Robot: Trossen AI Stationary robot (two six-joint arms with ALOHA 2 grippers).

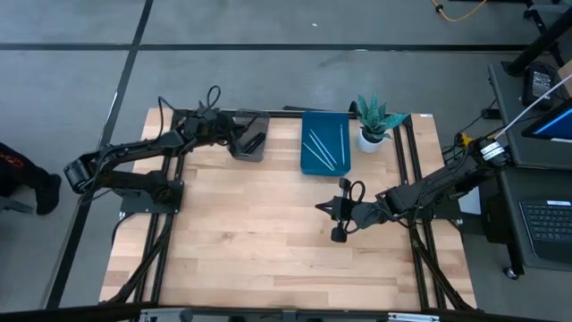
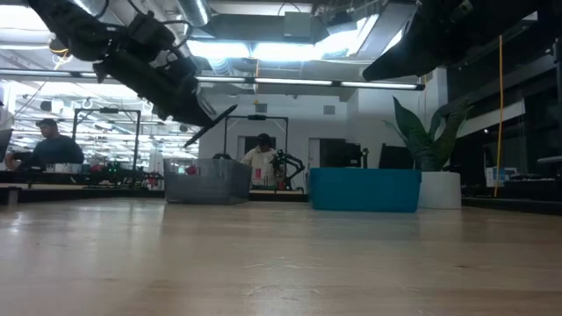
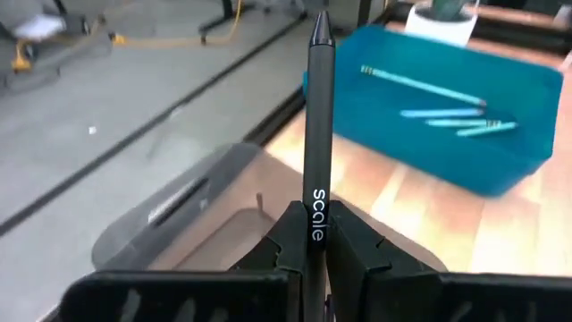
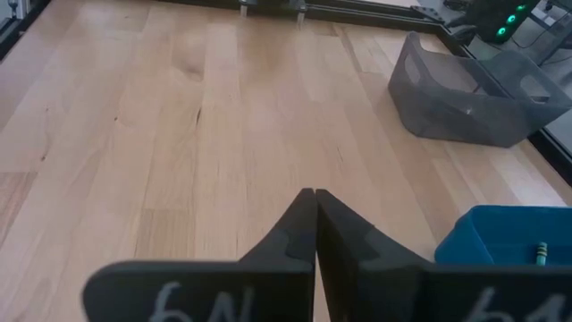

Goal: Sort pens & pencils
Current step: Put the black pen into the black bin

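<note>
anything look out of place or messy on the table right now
Nothing stands out. The pale blue-teal pencils lie inside the blue rectangular plastic bin, none spilled on the wooden table. The left gripper holds a black pen over the grey translucent bin. The right gripper is shut and empty above bare wood.

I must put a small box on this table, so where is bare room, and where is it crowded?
The pale wooden table is bare across its middle and near side, left of the right gripper. The far edge is crowded: grey translucent bin under the left gripper holding a black pen, blue rectangular tray, white-potted plant.
</note>
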